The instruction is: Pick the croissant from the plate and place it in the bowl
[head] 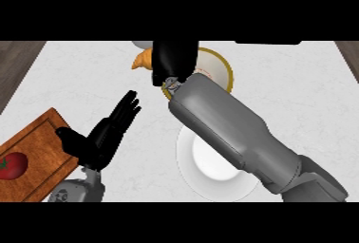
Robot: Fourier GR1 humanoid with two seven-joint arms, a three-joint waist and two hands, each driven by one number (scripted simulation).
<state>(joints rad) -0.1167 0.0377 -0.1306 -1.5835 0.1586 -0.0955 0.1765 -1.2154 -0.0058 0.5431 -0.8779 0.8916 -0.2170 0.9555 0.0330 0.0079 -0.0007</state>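
At upper centre of the frame my right hand (170, 59) is hanging over the left rim of the yellow-rimmed bowl (223, 71), fingers curling down around the croissant (142, 60); the orange-brown pastry is sticking out at the hand's left side, so most of it is hiding under my fingers. Croissant is sitting just left of the bowl's edge, up off the counter as far as I can tell, not inside the bowl. My grey right forearm (231, 128) is running diagonally from lower right of the frame up to that hand, crossing over the white plate (203, 178) at lower centre and covering its right half; the part of the plate that is showing is carrying nothing. At centre left my left hand (105, 130) is resting open, fingers straight and pointing toward the upper right, thumb spreading off to the left, holding nothing. Wooden cutting board (38, 142) is lying at lower left of the frame, tilted diagonally, with a red tomato (12, 165) sitting on it near the left edge. White marble counter (294, 104) is filling the rest, right side
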